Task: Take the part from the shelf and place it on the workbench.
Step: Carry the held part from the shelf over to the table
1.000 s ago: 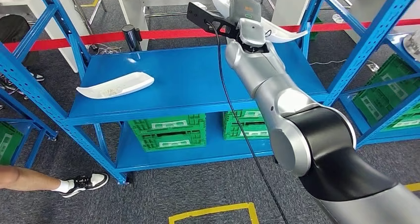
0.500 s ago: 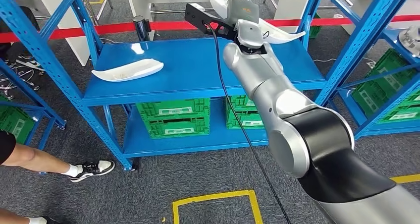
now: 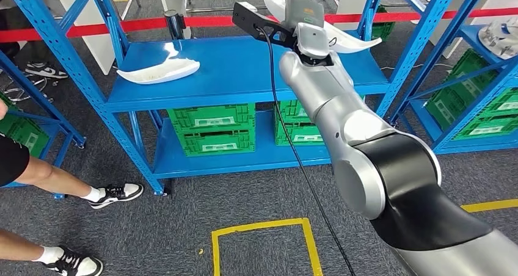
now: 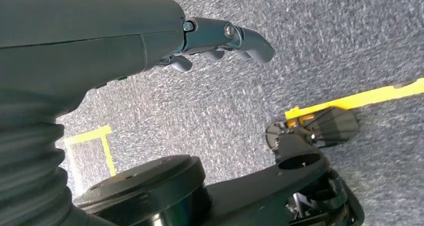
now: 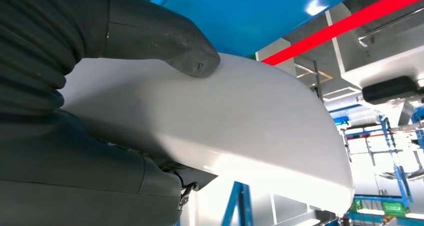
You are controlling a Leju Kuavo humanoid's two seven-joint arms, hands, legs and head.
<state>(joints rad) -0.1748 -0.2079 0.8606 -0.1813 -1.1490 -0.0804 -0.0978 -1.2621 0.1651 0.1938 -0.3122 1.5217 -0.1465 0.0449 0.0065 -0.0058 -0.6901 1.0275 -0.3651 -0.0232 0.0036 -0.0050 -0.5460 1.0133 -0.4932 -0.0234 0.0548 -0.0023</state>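
My right hand point(image 3: 305, 21) is raised over the back right of the blue shelf point(image 3: 244, 74) and grips a long white curved part point(image 3: 354, 42). In the right wrist view the thumb point(image 5: 175, 46) presses on the white part point(image 5: 240, 131), with the fingers curled under it. A second white curved part point(image 3: 159, 71) lies on the shelf's left side. In the left wrist view my left hand point(image 4: 220, 41) hangs over the grey carpet, its fingers loosely curled and holding nothing.
Green crates point(image 3: 214, 129) fill the lower shelf. More blue racks stand at left point(image 3: 36, 44) and right point(image 3: 464, 62). A red barrier tape point(image 3: 91, 29) runs behind. A person's legs and shoes point(image 3: 110, 193) are at lower left. Yellow floor marking point(image 3: 262, 227) lies in front.
The camera has shifted, so the shelf sits higher in the picture. The person's legs have come further in at lower left. My right hand still holds the white part.
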